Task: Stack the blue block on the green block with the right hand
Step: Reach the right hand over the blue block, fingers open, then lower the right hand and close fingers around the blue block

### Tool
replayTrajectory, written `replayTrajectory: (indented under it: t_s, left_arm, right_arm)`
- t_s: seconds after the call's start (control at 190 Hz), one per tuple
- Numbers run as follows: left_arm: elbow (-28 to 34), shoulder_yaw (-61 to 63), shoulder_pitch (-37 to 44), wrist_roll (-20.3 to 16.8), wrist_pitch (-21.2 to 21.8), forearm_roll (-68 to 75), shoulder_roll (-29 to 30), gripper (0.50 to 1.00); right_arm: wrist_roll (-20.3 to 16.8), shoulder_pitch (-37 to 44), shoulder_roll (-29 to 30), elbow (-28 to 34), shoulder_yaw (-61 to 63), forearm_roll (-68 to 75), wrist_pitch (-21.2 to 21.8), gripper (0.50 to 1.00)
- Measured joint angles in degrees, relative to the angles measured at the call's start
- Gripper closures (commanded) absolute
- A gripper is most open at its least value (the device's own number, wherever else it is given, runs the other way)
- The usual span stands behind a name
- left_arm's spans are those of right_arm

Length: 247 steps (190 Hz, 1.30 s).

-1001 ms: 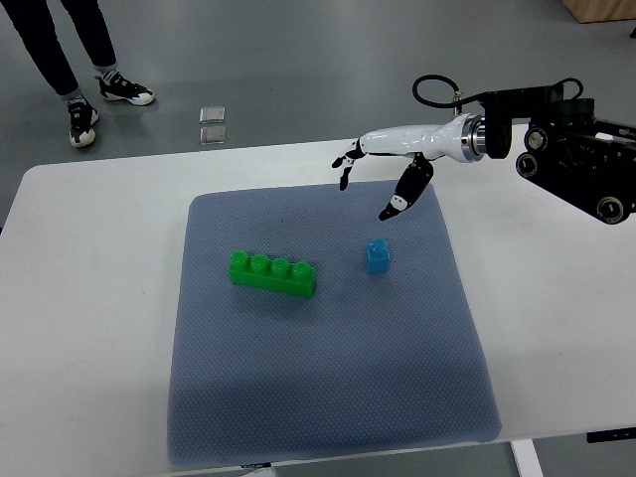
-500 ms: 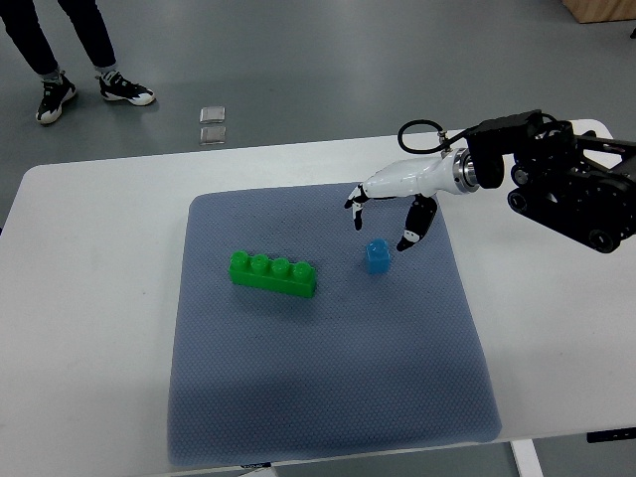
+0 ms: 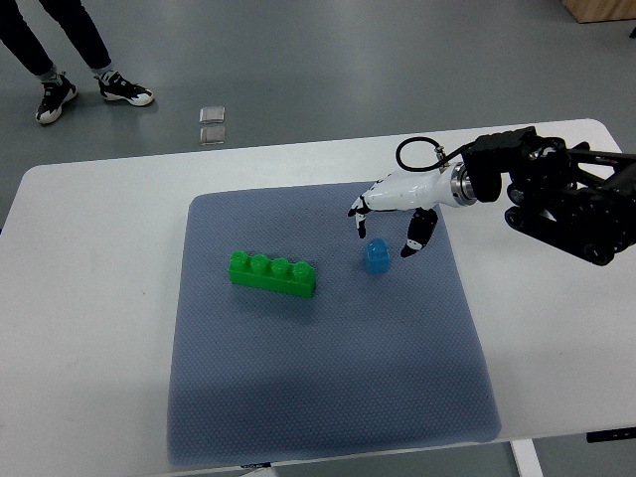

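From the top view, your right hand (image 3: 386,216) is coming down over the small blue plastic block (image 3: 377,255) — a second ago it was hanging high near the mat's far edge, half a second ago it was closer in, and now it is sitting just above and behind the block. The fingers are spread wide and holding nothing: the fingertips (image 3: 359,221) are reaching down on the block's left side while the thumb is dropping on its right, so you are bracketing it. No contact yet, as far as this angle is showing.

The blue block is standing upright on the grey-blue textured mat (image 3: 328,397), unmoved, well to the right of the long green studded brick (image 3: 273,273) — that one is lying flat and also has not shifted. Your left arm is not showing anywhere. A person's legs (image 3: 60,50) are standing on the floor beyond the white table (image 3: 89,298).

What this is meaning for you: the approach is nearly finished, the grasp is next, and the lift and carry leftward are all still ahead.
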Motion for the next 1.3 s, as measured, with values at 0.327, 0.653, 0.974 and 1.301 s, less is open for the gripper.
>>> replayTrajectory:
  t_s: [0.327,0.653,0.974,1.301]
  left_arm:
    - [0.0,0.0,0.0,0.0,0.0,0.0,0.0,0.5]
    - [0.0,0.0,0.0,0.0,0.0,0.0,0.0,0.5]
    - [0.0,0.0,0.0,0.0,0.0,0.0,0.0,0.5]
    - [-0.01,0.0,0.0,0.0,0.0,0.0,0.0,0.5]
  right_arm:
    - [-0.02,-1.3,0.63,-1.14,-0.73,-1.72,-3.13,0.585]
    - [-0.04,-2.58,2.21,-2.95,-0.9,-3.35,-5.52,0.585]
    - [-0.04,-3.01,2.31,-3.22,-1.0,-3.47,-6.4,0.587]
    - [0.05,-3.15,3.3,-3.22,-0.84,-3.4,-6.49,0.599]
